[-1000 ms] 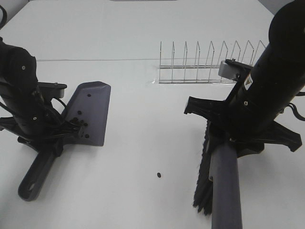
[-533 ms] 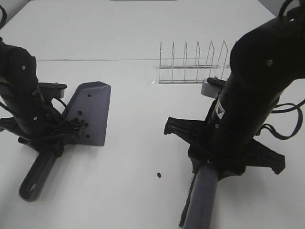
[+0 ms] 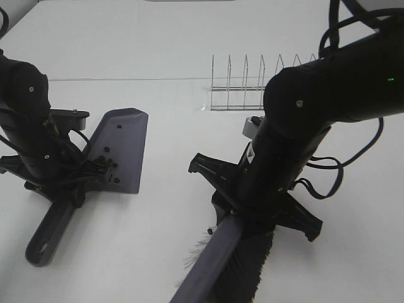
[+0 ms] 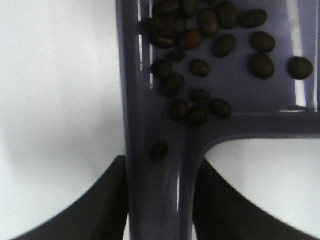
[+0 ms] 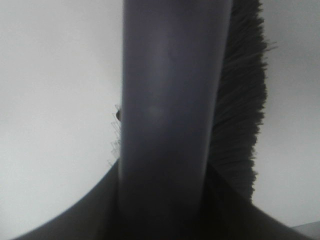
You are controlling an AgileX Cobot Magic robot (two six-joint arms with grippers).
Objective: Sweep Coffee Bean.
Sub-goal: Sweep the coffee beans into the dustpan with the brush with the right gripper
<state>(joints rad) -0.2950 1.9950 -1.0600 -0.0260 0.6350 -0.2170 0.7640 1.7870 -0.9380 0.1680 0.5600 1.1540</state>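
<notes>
The grey dustpan (image 3: 121,146) lies flat on the white table at the left, with several coffee beans (image 3: 108,165) near its handle end. My left gripper (image 3: 63,184) is shut on the dustpan handle (image 4: 159,200); the left wrist view shows the beans (image 4: 200,50) heaped close to the handle. At the lower centre, my right gripper (image 3: 245,218) is shut on the grey brush handle (image 3: 211,268), its dark bristles (image 3: 243,274) resting on the table. One loose bean (image 3: 210,231) lies right at the brush's left side, and shows as a dark speck (image 5: 118,116) beside the handle (image 5: 170,100).
A wire dish rack (image 3: 252,88) stands behind the right arm at mid-table. The table's seam runs across at the back. The right arm's cables hang at its right side.
The right arm has swung left and forward with the brush, bringing handle and bristles up against the loose bean. The left arm and dustpan have stayed put.
</notes>
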